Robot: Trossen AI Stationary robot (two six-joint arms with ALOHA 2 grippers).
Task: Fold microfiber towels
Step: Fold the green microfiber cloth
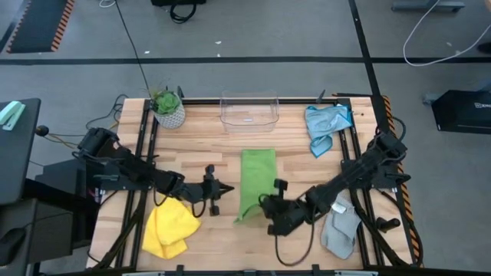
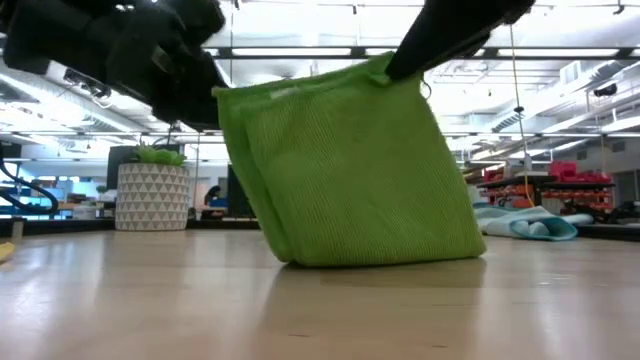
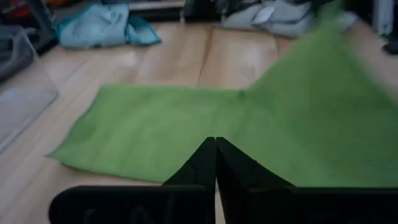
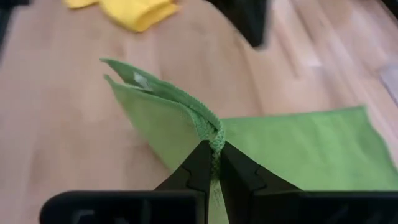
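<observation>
Green towel at table centre, far portion flat on the wood, near edge lifted and folded upward. Right end effector clamped on the raised near edge, fabric bunched between the closed fingers. Left end effector closed with fingers pressed together, nothing held, poised just beside the towel's left edge over bare wood. Seen in low view as a doubled green sheet standing off the table, lower fold resting on the surface.

Yellow towel crumpled at the near left corner, close to the table edge, under the left arm. Grey towel crumpled near the right edge, beneath the right arm. Light blue towel heaped at the far right corner, well apart from the green one.

Open wood between the green towel and the far edge, bounded by a clear plastic bin at far centre. Potted plant at the far left corner, well apart from both arms. Bare strip of wood between the left end effector and the green towel. Near edge in front of the green towel clear wood, with a dark cable looping below the right arm.
</observation>
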